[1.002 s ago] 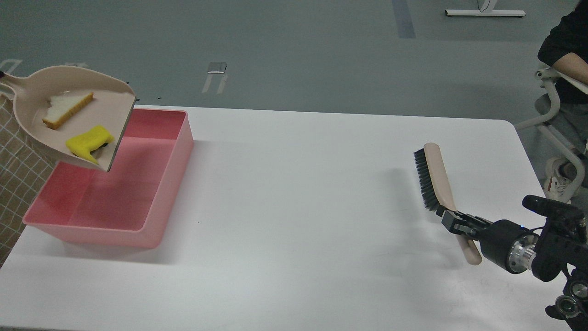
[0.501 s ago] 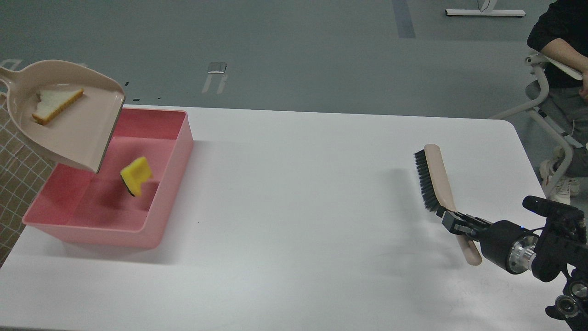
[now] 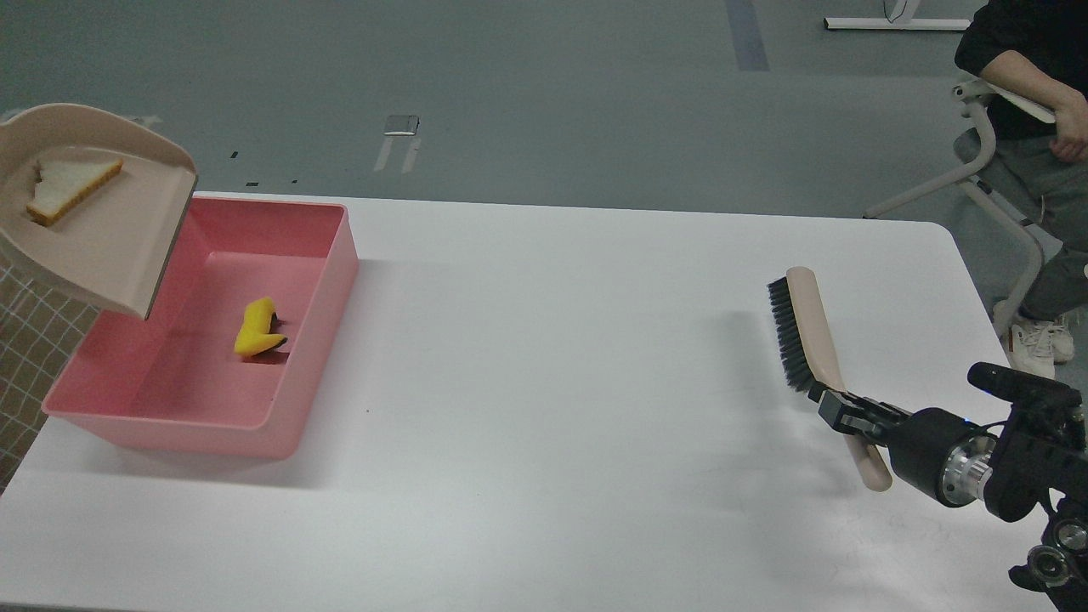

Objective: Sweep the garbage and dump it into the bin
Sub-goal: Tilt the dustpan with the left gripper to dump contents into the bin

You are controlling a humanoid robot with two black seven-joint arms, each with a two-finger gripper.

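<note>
Garbage is split between two places: the yellow sponge piece lies on the floor of the pink bin at the left of the white table, while the bread half-slice rests in the beige dustpan — held tilted above the bin's far-left corner. The left gripper is out of view. At the right, the right gripper is closed around the handle of the brush, whose black bristles face left — clear of the garbage.
</note>
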